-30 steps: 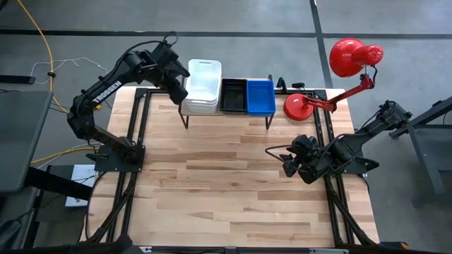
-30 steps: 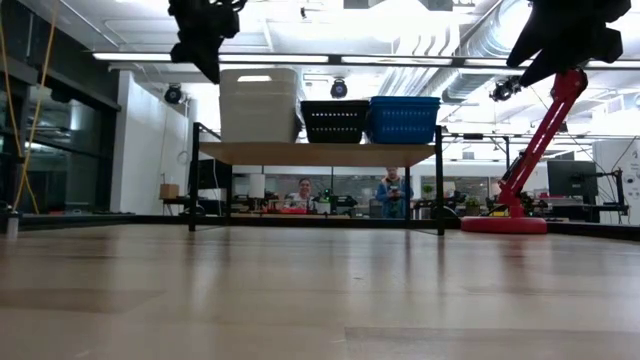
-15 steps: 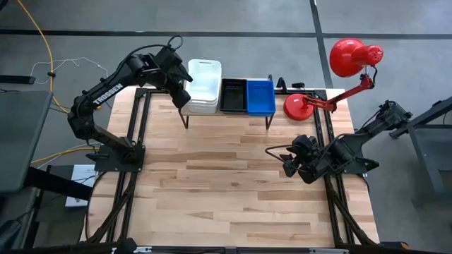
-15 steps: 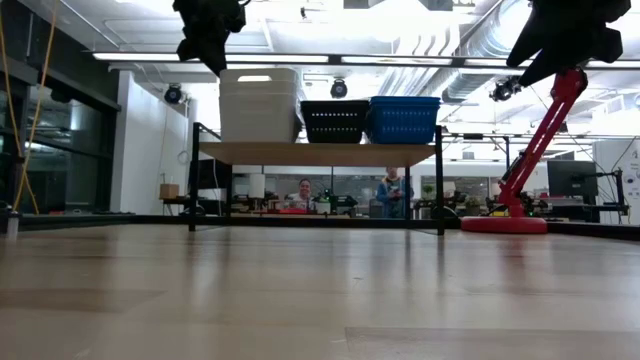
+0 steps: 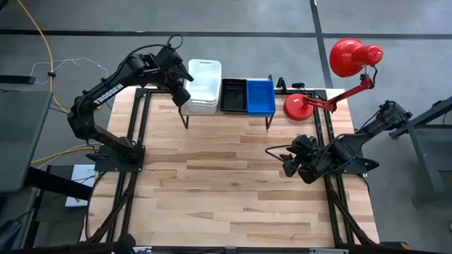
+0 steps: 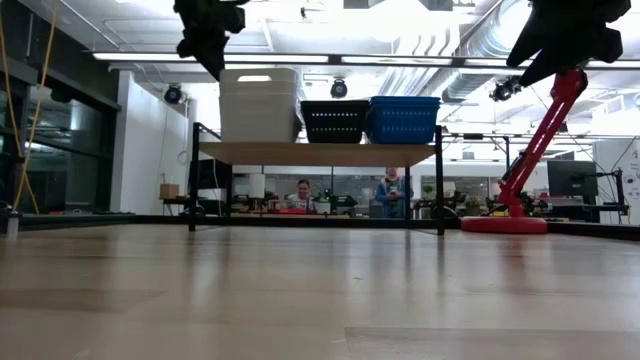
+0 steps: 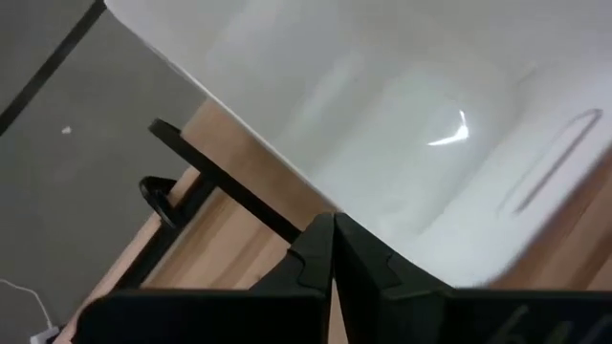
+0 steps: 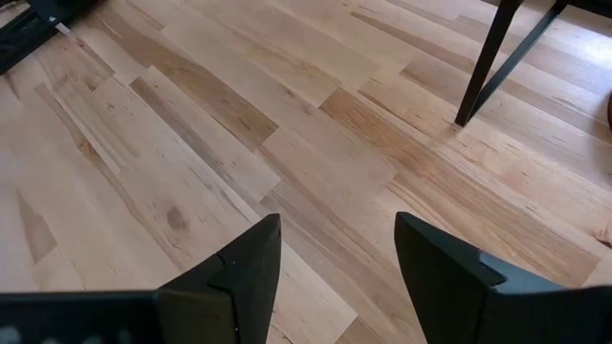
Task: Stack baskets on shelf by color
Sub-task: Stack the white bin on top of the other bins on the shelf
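Above the white baskets (image 5: 203, 86) — left arm's fingers (image 7: 330, 250) pressed together.

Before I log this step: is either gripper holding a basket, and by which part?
Nothing is held. The left gripper is shut and empty beside the white baskets; the right gripper is open over the table.

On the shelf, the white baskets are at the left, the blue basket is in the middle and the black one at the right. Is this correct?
Not quite. The high view shows the black basket in the middle and the blue basket at the right. The white baskets are at the left of the shelf, as you say.
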`<act>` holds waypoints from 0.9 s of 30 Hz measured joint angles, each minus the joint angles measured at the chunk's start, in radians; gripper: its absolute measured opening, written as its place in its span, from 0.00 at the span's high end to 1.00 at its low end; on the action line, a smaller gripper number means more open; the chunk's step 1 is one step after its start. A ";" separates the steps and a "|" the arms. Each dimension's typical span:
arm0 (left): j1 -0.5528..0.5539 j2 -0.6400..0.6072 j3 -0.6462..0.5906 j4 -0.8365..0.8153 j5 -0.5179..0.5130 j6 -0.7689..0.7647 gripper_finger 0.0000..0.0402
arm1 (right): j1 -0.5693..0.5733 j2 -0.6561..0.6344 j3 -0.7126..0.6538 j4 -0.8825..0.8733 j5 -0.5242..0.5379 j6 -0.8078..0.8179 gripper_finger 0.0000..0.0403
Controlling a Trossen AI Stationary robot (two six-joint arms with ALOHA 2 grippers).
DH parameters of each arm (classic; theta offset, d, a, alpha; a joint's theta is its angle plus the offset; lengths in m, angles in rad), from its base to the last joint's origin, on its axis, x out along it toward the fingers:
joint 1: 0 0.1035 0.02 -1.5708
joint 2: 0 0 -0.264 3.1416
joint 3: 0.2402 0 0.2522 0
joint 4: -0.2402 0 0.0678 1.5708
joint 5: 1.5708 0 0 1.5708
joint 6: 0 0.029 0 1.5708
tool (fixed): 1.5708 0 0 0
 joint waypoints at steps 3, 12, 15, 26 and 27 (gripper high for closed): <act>0.000 0.001 -0.020 0.017 0.000 -0.001 1.00 | 0.000 0.000 0.000 0.000 0.000 0.000 0.52; 0.002 0.001 -0.034 0.016 0.039 0.001 1.00 | 0.000 0.000 0.000 0.000 0.000 0.000 0.52; 0.001 0.001 -0.034 0.010 0.041 0.000 1.00 | 0.000 0.000 0.000 0.000 0.000 0.000 0.52; 0.001 -0.002 -0.034 -0.037 0.059 0.000 1.00 | 0.000 0.000 0.000 0.000 0.000 0.000 0.52; 0.001 -0.003 -0.034 -0.037 0.059 0.001 1.00 | 0.000 0.000 0.000 0.000 0.000 0.000 0.52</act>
